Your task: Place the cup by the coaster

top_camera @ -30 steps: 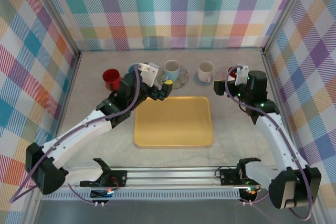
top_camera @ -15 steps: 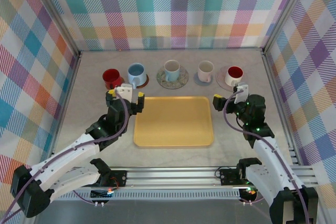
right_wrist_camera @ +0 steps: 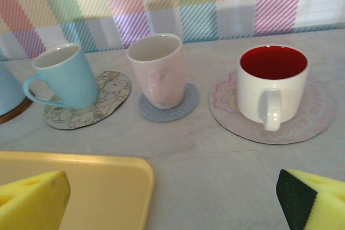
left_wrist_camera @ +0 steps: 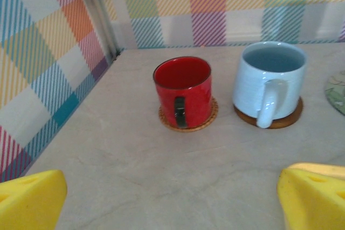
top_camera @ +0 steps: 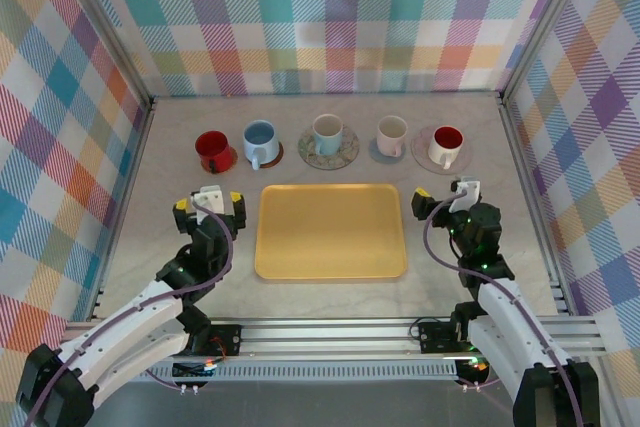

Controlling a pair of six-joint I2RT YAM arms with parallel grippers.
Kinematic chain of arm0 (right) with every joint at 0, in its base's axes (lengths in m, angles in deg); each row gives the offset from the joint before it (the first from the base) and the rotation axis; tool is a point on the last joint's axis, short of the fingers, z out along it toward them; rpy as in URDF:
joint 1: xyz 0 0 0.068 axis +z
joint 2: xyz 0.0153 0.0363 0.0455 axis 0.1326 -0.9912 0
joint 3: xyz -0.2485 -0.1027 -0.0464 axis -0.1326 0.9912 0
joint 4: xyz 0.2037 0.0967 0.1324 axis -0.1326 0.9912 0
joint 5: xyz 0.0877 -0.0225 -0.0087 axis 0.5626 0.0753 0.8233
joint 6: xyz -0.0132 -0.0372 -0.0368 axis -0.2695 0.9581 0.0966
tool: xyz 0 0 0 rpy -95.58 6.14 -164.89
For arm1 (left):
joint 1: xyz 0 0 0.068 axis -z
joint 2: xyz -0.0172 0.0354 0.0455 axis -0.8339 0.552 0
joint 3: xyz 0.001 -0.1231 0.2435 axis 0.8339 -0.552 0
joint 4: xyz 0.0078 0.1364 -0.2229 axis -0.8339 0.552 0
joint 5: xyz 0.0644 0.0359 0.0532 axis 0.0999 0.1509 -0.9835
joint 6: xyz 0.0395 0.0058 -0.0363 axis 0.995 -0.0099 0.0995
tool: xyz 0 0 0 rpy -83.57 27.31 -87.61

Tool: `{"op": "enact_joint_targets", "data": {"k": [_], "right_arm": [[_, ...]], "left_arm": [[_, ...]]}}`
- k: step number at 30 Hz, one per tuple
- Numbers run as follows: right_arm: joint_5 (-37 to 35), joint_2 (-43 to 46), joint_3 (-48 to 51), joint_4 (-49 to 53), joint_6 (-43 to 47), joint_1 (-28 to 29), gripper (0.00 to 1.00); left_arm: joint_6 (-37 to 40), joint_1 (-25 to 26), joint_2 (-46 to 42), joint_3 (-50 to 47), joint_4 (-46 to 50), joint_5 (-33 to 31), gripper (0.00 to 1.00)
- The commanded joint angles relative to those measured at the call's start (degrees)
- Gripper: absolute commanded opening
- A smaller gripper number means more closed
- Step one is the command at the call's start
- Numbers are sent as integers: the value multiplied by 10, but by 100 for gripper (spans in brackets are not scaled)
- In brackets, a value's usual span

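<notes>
Several cups stand in a row at the back, each on its own coaster. From the left they are a red cup (top_camera: pixel 211 150) (left_wrist_camera: pixel 183 91), a light blue cup (top_camera: pixel 260 140) (left_wrist_camera: pixel 268 82), a teal cup (top_camera: pixel 327 133) (right_wrist_camera: pixel 62 76), a pink cup (top_camera: pixel 391 132) (right_wrist_camera: pixel 158 70) and a white cup with a red inside (top_camera: pixel 446 145) (right_wrist_camera: pixel 272 82). My left gripper (top_camera: pixel 208 201) (left_wrist_camera: pixel 172 203) is open and holds nothing, well short of the red cup. To the right of the tray, my right gripper (top_camera: pixel 447 194) (right_wrist_camera: pixel 172 203) is open too, nearer me than the white cup.
A yellow tray (top_camera: pixel 331 230) (right_wrist_camera: pixel 70 187) lies between the two grippers with nothing on it. Checked walls close the table on three sides. Bare tabletop (left_wrist_camera: pixel 172 171) runs between each gripper and the row of cups.
Both arms have drawn back from the row of cups toward the near edge, the left one from beside the light blue cup, the right one from by the white cup. Both stayed open.
</notes>
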Motion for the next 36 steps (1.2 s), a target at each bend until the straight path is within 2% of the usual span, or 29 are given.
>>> {"op": "enact_joint_targets", "data": {"k": [1,11,28,36], "right_arm": [[-46,-10,18,-64,5,1,99],[-98,-109,47,-176,7,-6,99],[-89,-300,9,-322,25,-33,99],[-51,-359,-15,-352,55,-41,99]], "left_arm": [[-31,-26,8,-19,-47,3,100],[-12,-116,106,-28,-129,78,100],[-8,-184,265,-41,-319,170,100],[16,-206,342,-33,-406,207,100]]}}
